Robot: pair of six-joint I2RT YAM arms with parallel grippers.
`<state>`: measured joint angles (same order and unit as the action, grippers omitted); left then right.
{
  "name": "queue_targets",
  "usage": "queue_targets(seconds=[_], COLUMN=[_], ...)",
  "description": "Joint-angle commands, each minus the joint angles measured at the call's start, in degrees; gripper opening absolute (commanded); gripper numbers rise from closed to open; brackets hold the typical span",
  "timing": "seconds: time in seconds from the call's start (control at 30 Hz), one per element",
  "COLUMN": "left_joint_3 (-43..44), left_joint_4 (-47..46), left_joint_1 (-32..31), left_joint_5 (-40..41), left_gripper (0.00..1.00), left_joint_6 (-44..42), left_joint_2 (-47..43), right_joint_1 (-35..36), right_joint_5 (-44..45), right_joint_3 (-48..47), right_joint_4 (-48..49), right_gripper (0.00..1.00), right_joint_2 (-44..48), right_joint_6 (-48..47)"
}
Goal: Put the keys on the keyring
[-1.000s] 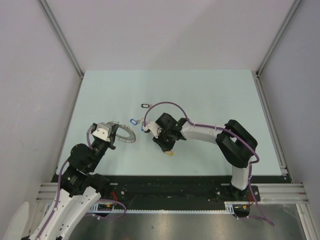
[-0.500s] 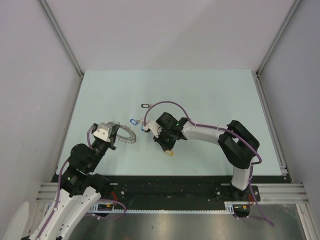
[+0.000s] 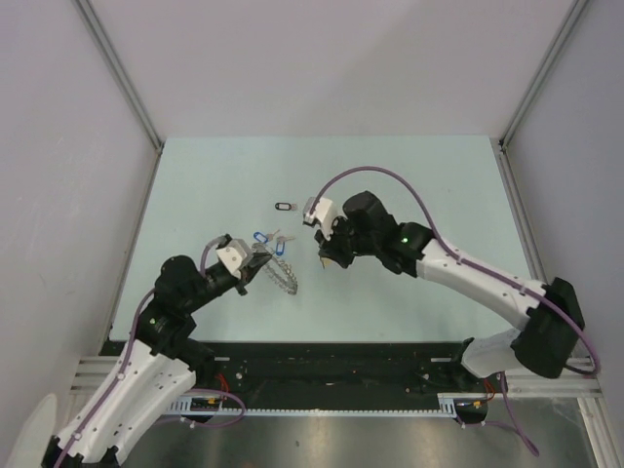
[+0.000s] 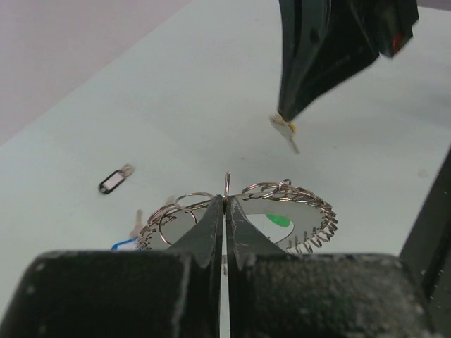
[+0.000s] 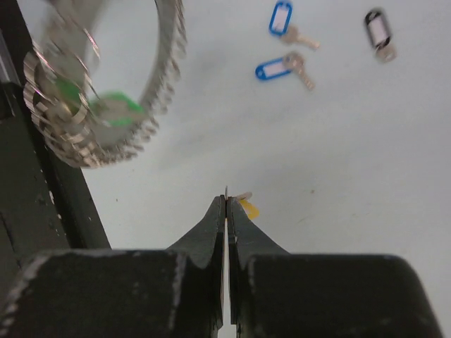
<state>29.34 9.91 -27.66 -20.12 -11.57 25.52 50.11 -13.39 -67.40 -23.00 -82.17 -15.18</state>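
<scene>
My left gripper (image 3: 259, 261) is shut on a small split ring of the silver toothed keyring (image 3: 280, 275) and holds it above the table. A green tag (image 4: 277, 220) hangs on the keyring (image 4: 303, 204). My right gripper (image 3: 326, 255) is shut on a yellow-tagged key (image 5: 246, 206) and holds it just right of the keyring. That key also shows in the left wrist view (image 4: 285, 131). Two blue-tagged keys (image 5: 280, 17) (image 5: 271, 69) and a black-tagged key (image 3: 284, 206) lie on the table beyond the keyring.
The pale green table (image 3: 419, 185) is walled by white panels left, right and back. Metal rails (image 3: 526, 205) run along its side edges. The arms' bases stand on a black strip (image 3: 331, 366) at the near edge.
My left gripper has moved right, still holding the keyring above the table. My right arm has swung out and carried the yellow-tagged key up and away from the near edge, toward the keyring.
</scene>
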Motion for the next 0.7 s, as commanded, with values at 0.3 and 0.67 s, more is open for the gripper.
queue_targets(seconds=[0.3, 0.67], left_joint_3=[10.29, 11.79], left_joint_4=[-18.51, -23.53], left_joint_1=[0.41, 0.33], left_joint_5=[-34.7, -42.02], left_gripper=[0.0, 0.0], left_joint_6=[-2.93, -2.23], left_joint_2=[16.92, 24.76], right_joint_1=[0.61, 0.78], right_joint_5=[-2.08, -7.44], right_joint_3=[4.38, 10.53], right_joint_4=[3.23, 11.92], right_gripper=[0.0, 0.0], right_joint_2=[21.17, 26.1], right_joint_6=[-6.09, -7.14])
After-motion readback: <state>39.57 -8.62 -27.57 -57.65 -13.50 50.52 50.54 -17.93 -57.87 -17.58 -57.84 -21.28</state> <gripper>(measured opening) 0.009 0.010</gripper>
